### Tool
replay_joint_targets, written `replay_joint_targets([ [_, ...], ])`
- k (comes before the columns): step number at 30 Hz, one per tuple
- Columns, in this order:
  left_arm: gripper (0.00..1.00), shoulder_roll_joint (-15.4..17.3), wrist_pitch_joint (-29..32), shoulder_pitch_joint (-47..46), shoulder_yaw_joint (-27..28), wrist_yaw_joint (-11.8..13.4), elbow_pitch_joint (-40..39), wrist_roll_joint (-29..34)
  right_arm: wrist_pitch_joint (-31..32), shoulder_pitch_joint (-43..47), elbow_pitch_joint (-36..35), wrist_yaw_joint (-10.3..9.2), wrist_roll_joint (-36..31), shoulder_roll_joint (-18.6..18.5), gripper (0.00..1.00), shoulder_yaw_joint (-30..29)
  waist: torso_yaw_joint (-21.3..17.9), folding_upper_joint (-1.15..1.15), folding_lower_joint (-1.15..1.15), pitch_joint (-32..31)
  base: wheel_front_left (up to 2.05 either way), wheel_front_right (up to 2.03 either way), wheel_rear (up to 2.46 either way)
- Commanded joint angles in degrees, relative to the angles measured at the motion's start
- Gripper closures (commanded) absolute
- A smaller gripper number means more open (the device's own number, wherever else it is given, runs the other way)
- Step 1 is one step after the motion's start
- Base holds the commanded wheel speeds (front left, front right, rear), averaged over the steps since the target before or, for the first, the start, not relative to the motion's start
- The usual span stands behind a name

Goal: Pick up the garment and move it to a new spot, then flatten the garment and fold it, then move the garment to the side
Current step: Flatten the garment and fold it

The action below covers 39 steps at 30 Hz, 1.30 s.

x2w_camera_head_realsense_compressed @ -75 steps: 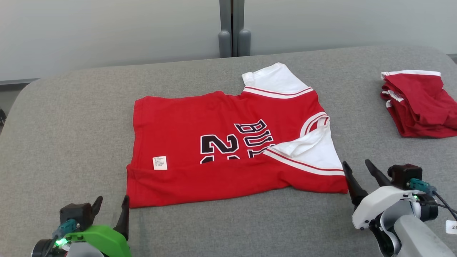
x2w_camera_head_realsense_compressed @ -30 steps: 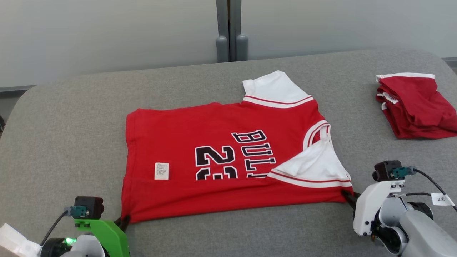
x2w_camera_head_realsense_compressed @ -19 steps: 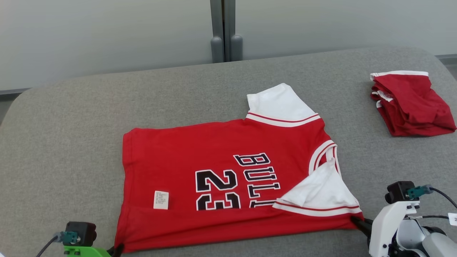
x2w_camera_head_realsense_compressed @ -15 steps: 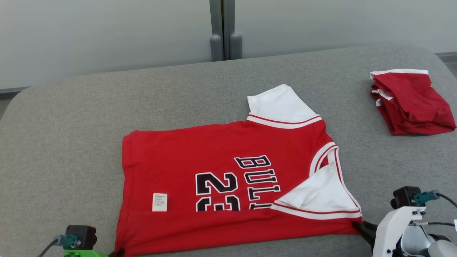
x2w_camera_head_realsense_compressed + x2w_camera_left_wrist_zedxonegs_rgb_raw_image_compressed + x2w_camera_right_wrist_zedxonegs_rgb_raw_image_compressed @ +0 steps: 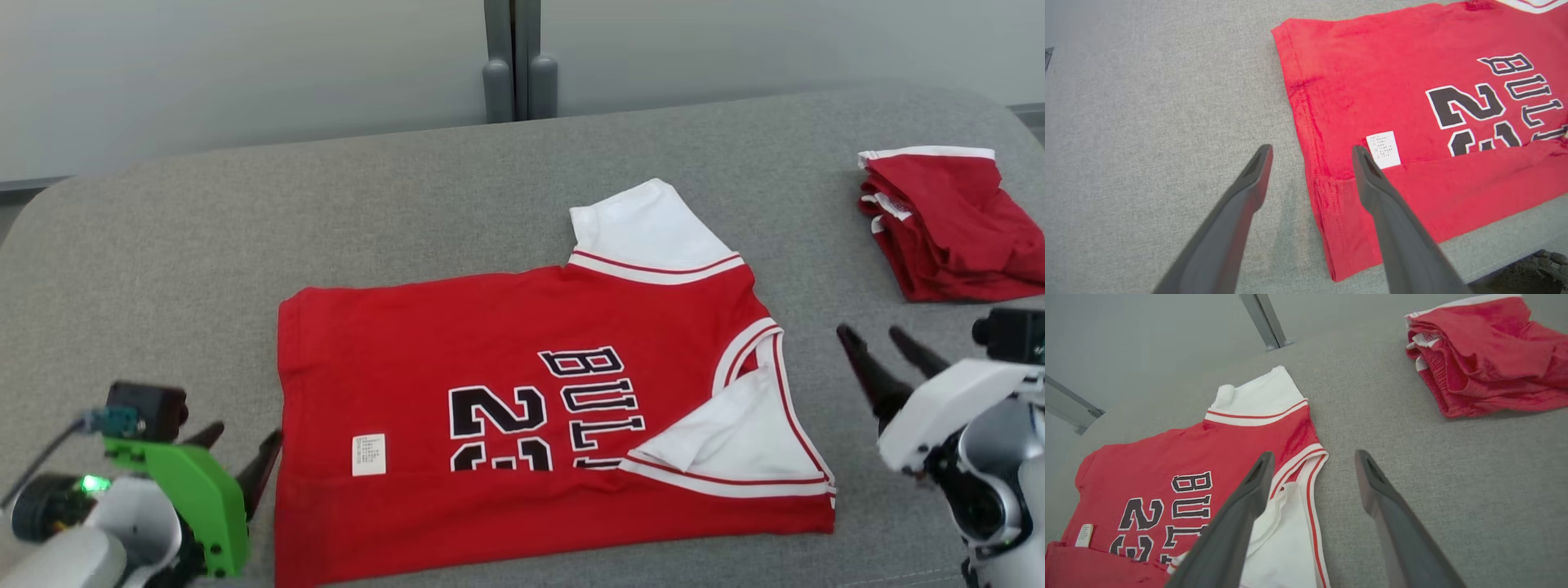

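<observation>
We count two red garments on the grey table: one jersey spread flat, one folded pile. Our left gripper has its jaws apart and empty, the jersey's hem edge showing between them. Our right gripper gapes empty too, the jersey's collar beside its left finger and the folded pile well beyond its right.

Bright, even light, soft and from above, and no glare anywhere on the grey worktop. Shadows were faint: just a pale smudge under the left pincer in its wrist view. The garment looked oversaturated there, its weave smeared. Both wrist views bowed at the edges, and the right pincer blurred towards the lens. The head view was a little soft, the moving grippers blurred.
</observation>
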Motion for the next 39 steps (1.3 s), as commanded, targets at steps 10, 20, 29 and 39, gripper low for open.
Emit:
replay_joint_targets([
  [10,0.0,-5.5,12.0,-22.9,0.2,-10.2,11.1,-2.2,-4.3,-23.0,10.1,-0.02,-6.3,1.6,0.0,1.8,3.4,0.0,0.0,11.9,0.0,0.0,0.0],
  [20,0.0,-14.1,17.8,-38.3,-1.4,-16.3,28.8,-3.0,-2.8,-46.1,31.0,-0.02,-8.8,-1.3,0.0,13.3,6.2,0.0,0.0,20.3,0.0,0.0,0.0],
  [29,0.0,-18.1,19.8,-45.0,-4.2,-18.4,35.1,-3.6,0.2,-59.2,45.9,-0.03,-4.9,-1.6,0.0,21.2,9.3,0.0,0.0,25.6,0.0,0.0,0.0],
  [39,0.0,-19.2,20.9,-46.7,-8.1,-18.5,34.0,-6.7,5.6,-61.5,53.0,-0.01,0.6,-0.9,0.12,28.7,10.7,0.0,0.0,27.0,0.0,0.0,0.0],
])
